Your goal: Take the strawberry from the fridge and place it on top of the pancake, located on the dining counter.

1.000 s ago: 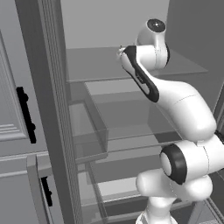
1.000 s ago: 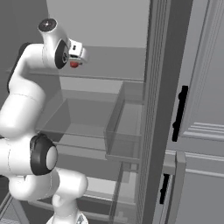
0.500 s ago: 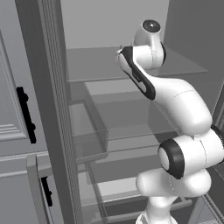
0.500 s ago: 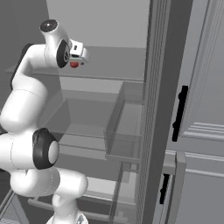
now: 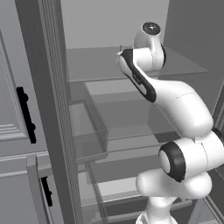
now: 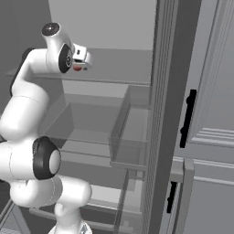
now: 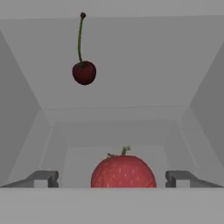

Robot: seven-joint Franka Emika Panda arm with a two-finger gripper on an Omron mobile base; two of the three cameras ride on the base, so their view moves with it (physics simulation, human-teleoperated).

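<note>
- The strawberry (image 7: 123, 171) sits on the fridge's (image 5: 48, 109) upper glass shelf (image 5: 92, 65), on its side with the stem end toward the back; a dark cherry (image 7: 84, 72) lies beyond it
- The end effector (image 7: 112, 178) is spread wide, one finger on each side of the strawberry, apart from it
- Since the earlier frame the arm has reached slightly deeper

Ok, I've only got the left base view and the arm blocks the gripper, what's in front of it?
Observer: The strawberry sits between the two fingertips of the gripper in the hand view.
Operator: Are the jaws on it?
Observer: No, they stand wide, with a gap on each side of the fruit.
Operator: Anything else on that shelf?
Observer: A dark cherry with a long stem lies farther back, left of the strawberry in that view.
</note>
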